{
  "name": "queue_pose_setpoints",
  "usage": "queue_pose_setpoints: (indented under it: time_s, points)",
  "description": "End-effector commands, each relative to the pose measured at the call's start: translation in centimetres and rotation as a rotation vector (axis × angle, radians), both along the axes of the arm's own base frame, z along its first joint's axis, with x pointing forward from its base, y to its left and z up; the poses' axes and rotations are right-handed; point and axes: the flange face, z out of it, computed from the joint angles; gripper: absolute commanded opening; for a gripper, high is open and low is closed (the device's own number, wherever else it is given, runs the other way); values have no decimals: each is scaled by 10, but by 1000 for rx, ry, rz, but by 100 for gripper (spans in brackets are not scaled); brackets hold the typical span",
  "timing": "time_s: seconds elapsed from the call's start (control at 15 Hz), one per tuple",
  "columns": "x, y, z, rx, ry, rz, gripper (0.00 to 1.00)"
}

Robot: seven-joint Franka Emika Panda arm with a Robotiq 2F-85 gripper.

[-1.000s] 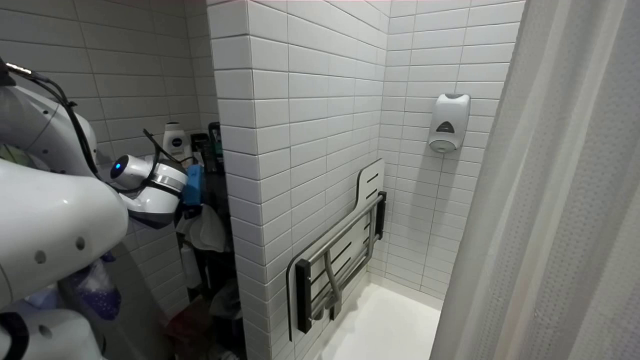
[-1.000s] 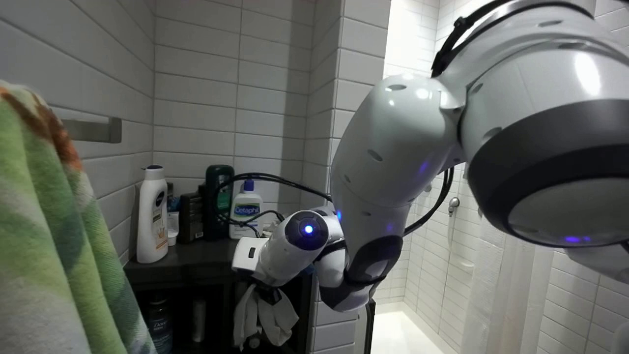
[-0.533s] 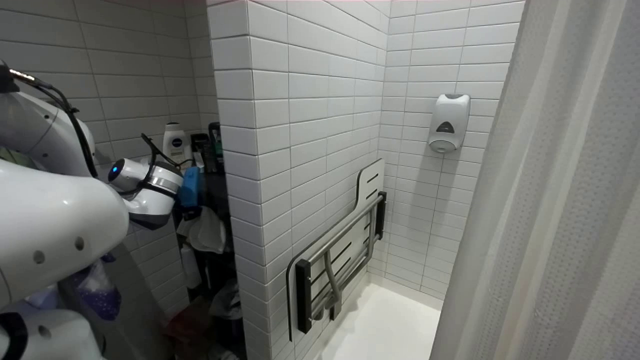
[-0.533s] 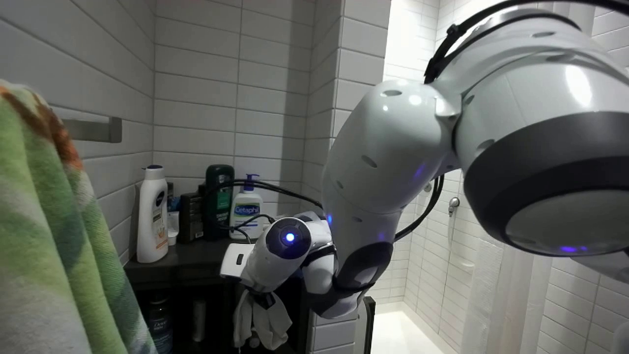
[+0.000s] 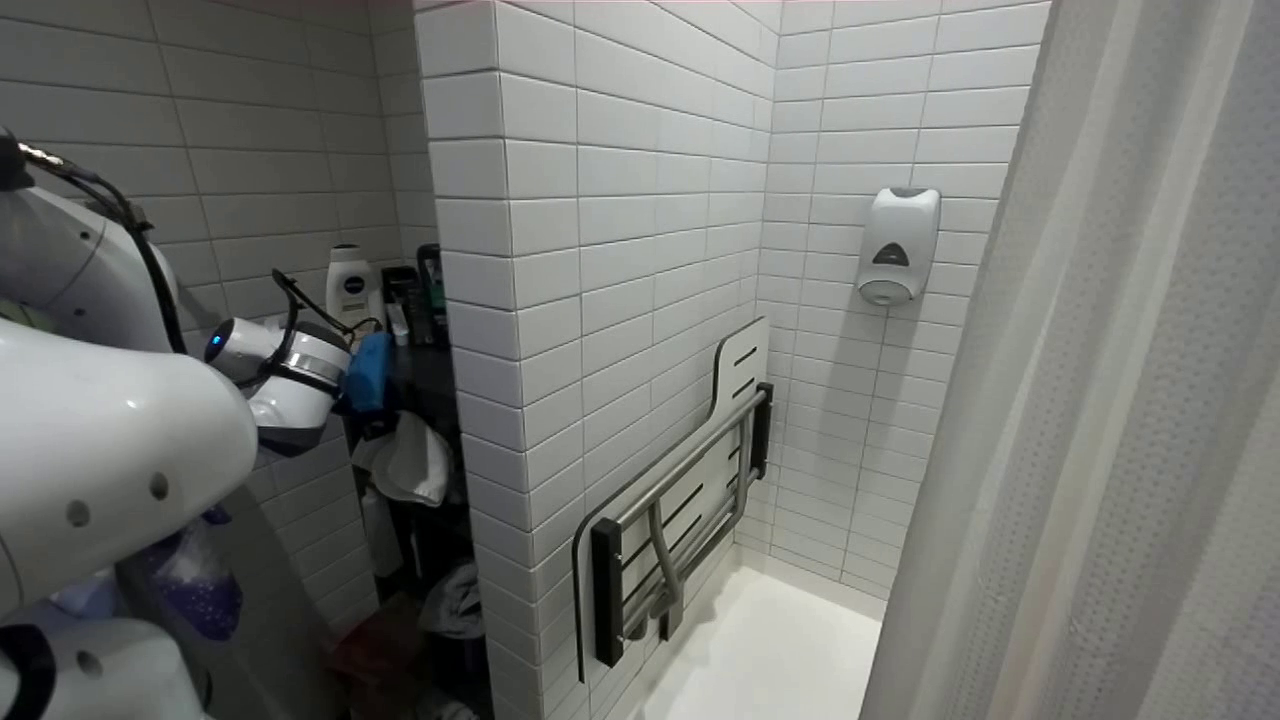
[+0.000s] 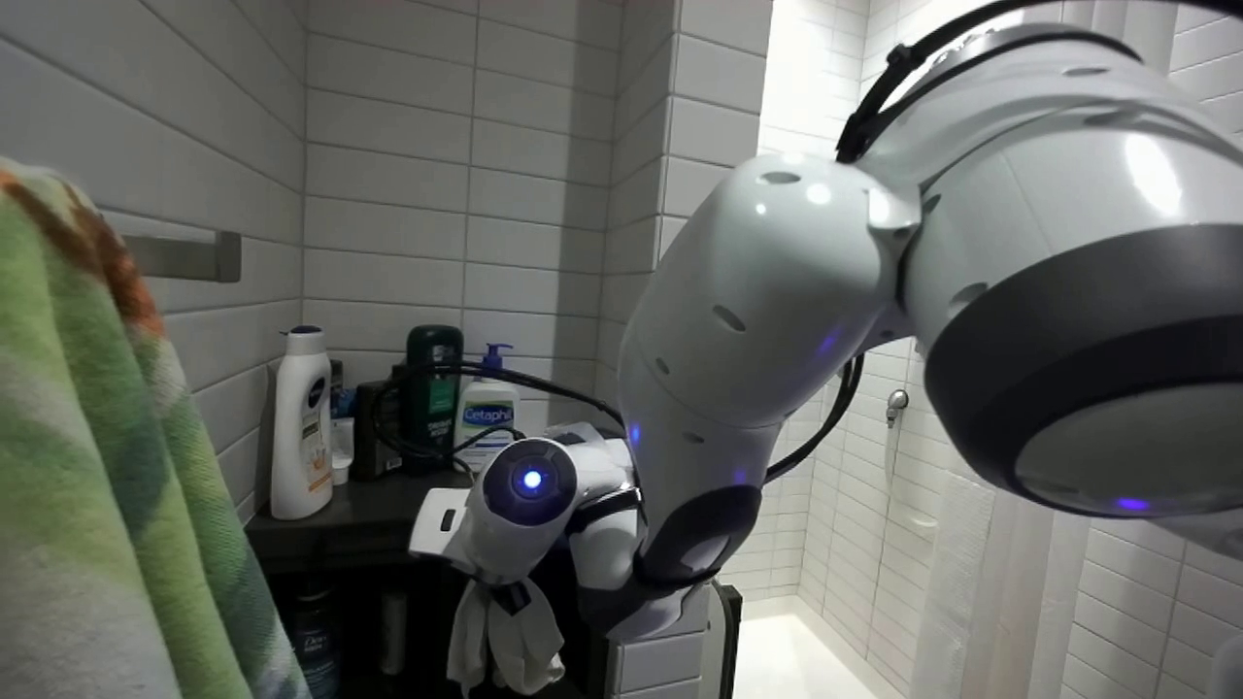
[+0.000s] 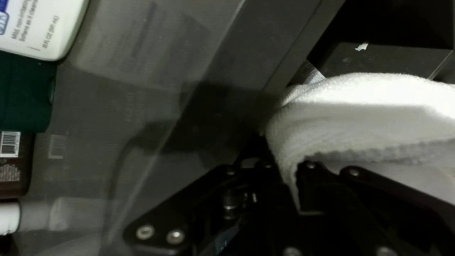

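In the wrist view my gripper [image 7: 286, 170] is shut on a white cloth [image 7: 355, 121]. A fold of the cloth is pinched between the black fingers, and the rest spreads to the right. The cloth hangs below the gripper in both exterior views [image 5: 412, 465] [image 6: 520, 641]. The gripper [image 6: 510, 592] is in front of the dark shelf unit [image 6: 388, 510], below its top surface. Most of the gripper is hidden by the wrist in that view. In the wrist view the edge of the shelf top [image 7: 249, 60] runs diagonally beside the gripper.
On the shelf stand a white bottle [image 6: 303, 427], a dark green bottle [image 6: 433, 398], a Cetaphil pump bottle [image 6: 486, 413] and a dark box [image 6: 377, 427]. A green towel [image 6: 107, 437] hangs nearby. A tiled partition [image 5: 540, 300] carries a folded seat [image 5: 690, 500]; a curtain [image 5: 1080, 400] hangs beyond.
The gripper has hardly moved; the wrist has moved left in both exterior views and somewhat lower in the one with the shelf bottles. The cloth has hardly moved, still held.
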Motion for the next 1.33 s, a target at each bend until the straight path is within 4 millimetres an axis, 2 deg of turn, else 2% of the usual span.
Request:
queue_pose_setpoints:
  time_s: [0.0,0.27,0.47,0.93,1.27]
  points:
    - [9,2,0,-22,-13,-68,2]
    - [24,-11,-3,-41,-14,-182,2]
    - [28,-14,-7,-45,-11,-233,2]
    - [21,-23,-10,-62,23,-301,2]
    - [4,-21,-13,-50,32,-293,2]
